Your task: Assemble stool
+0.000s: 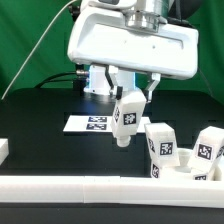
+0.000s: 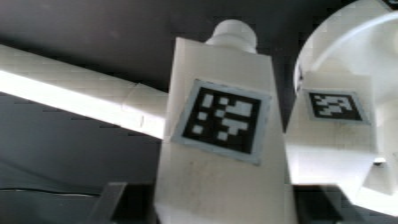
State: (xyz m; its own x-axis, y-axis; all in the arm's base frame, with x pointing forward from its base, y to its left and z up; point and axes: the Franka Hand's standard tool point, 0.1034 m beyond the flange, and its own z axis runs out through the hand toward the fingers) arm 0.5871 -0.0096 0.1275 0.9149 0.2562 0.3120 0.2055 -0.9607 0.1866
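Note:
My gripper [image 1: 131,96] is shut on a white blocky stool leg [image 1: 128,115] that carries a black-and-white tag. It holds the leg upright above the dark table, just to the exterior view's left of the seat. In the wrist view the leg [image 2: 222,120] fills the middle between my dark fingers [image 2: 118,200], with its narrow tip pointing away from my gripper [image 2: 237,205]. The white round seat [image 2: 347,50] lies beside it. Two tagged legs [image 1: 160,146] [image 1: 208,149] stand up at the seat [image 1: 188,171], which is partly hidden behind the border bar.
A long white border bar [image 1: 100,185] runs along the front and also shows in the wrist view [image 2: 80,90]. The marker board [image 1: 92,123] lies on the table behind the held leg. A white block end [image 1: 3,150] sits at the exterior view's left edge.

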